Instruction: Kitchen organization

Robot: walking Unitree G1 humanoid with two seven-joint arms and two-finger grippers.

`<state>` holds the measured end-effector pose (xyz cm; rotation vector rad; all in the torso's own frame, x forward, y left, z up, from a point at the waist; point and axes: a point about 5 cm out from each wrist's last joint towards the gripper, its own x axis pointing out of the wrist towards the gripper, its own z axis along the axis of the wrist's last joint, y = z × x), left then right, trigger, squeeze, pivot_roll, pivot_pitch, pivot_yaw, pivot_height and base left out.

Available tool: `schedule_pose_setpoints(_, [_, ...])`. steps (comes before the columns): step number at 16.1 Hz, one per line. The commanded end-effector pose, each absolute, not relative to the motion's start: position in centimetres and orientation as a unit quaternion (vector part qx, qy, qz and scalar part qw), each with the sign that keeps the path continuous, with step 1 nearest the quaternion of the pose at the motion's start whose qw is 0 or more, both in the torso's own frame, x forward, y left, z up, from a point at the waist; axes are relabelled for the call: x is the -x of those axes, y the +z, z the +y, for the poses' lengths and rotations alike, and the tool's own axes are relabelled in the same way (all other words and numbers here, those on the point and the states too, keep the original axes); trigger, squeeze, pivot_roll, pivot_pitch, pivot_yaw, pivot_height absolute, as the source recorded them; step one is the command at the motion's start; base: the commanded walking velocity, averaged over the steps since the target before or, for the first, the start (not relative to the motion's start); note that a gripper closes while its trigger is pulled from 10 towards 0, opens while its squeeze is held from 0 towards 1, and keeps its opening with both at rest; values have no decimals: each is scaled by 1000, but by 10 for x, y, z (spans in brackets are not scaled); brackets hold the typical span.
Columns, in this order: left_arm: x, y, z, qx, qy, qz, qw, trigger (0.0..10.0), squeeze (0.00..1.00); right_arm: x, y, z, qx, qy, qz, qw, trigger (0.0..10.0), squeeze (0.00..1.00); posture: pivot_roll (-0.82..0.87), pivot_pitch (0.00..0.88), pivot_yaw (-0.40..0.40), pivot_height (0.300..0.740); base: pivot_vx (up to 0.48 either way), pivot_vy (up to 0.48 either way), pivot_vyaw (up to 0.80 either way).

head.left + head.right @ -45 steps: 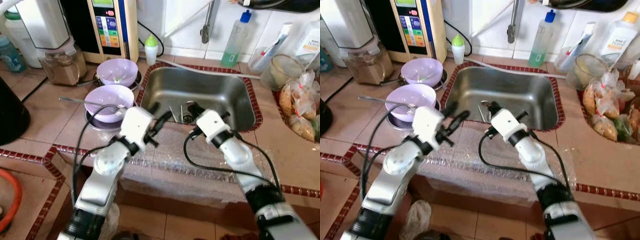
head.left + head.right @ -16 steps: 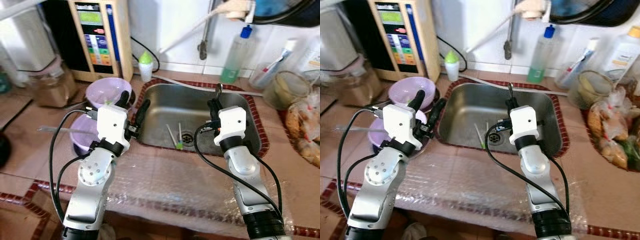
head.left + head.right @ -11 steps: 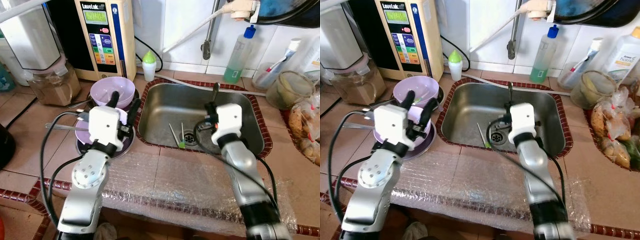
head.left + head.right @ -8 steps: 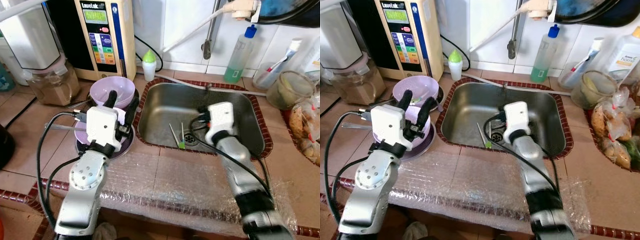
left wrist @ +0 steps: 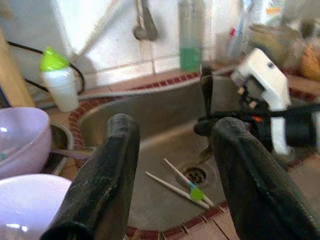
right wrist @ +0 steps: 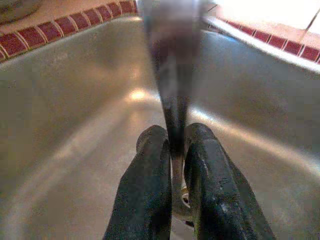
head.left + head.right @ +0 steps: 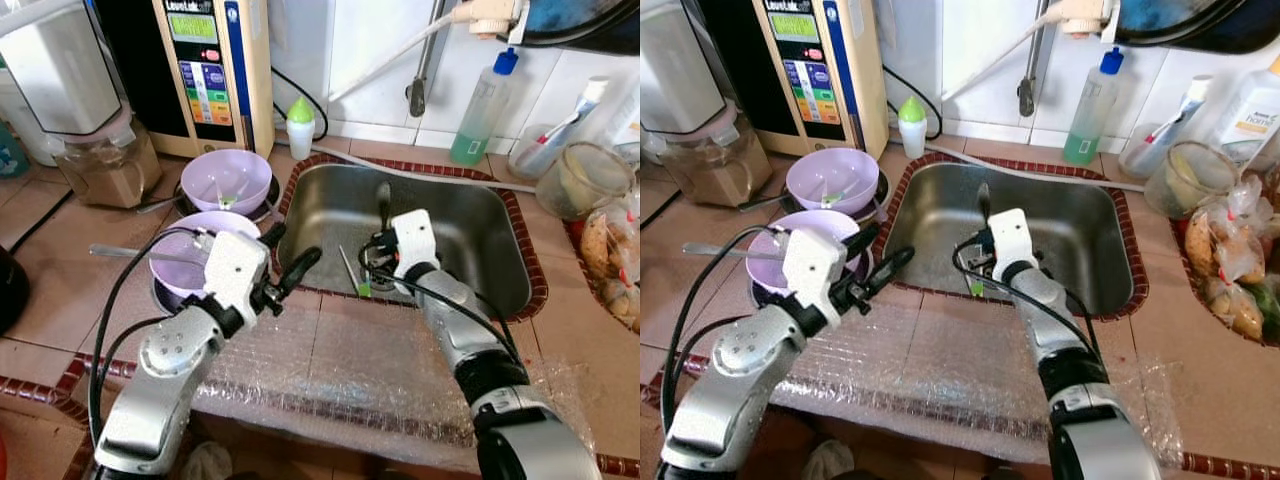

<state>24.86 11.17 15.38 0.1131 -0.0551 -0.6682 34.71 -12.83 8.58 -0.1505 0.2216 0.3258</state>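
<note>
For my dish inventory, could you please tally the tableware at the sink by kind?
Purple bowls: 2
Chopsticks lying in the sink: 2
Spoon held by the right gripper: 1
Total: 5

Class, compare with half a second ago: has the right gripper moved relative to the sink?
Yes. The right gripper, shut on a spoon, has shifted toward the sink's left side, nearer the drain.

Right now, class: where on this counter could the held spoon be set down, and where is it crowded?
Free: the bubble wrap strip in front of the sink, and the sink's right half. Crowded: the purple bowls to the left, and the jar and bags at right. The right gripper holds the spoon.
</note>
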Motion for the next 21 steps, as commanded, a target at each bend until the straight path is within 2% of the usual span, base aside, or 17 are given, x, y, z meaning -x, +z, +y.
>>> schedule_pose_setpoints(1, [-250, 158, 112, -62, -339, -26, 938, 10000, 0, -351, 90, -128, 77, 160, 105, 978, 10000, 1000, 49, 0, 8, 740, 0, 0, 0])
schedule_pose_setpoints(7, [-258, 159, 120, -69, -311, -24, 948, 10000, 0, -352, 83, -137, 71, 147, 129, 978, 10000, 1000, 47, 0, 6, 740, 0, 0, 0])
schedule_pose_setpoints(11, [-267, 171, 130, -76, -238, -71, 966, 10000, 0, -355, 89, -138, 50, 143, 106, 983, 10000, 1000, 48, 0, 2, 740, 0, 0, 0])
schedule_pose_setpoints(12, [-276, 188, 146, -61, -144, -122, 980, 10000, 0, -354, 102, -137, 27, 148, 51, 987, 10000, 1000, 52, 0, -4, 740, 0, 0, 0])
schedule_pose_setpoints(17, [-276, 193, 180, -15, 5, -148, 989, 10000, 0, -337, 113, -127, 36, 186, -20, 982, 10000, 1000, 59, 0, -19, 740, 0, 0, 0])
schedule_pose_setpoints(21, [-272, 185, 204, 2, 119, -133, 984, 10000, 0, -319, 109, -117, 31, 234, -29, 971, 10000, 1000, 61, 0, -22, 740, 0, 0, 0])
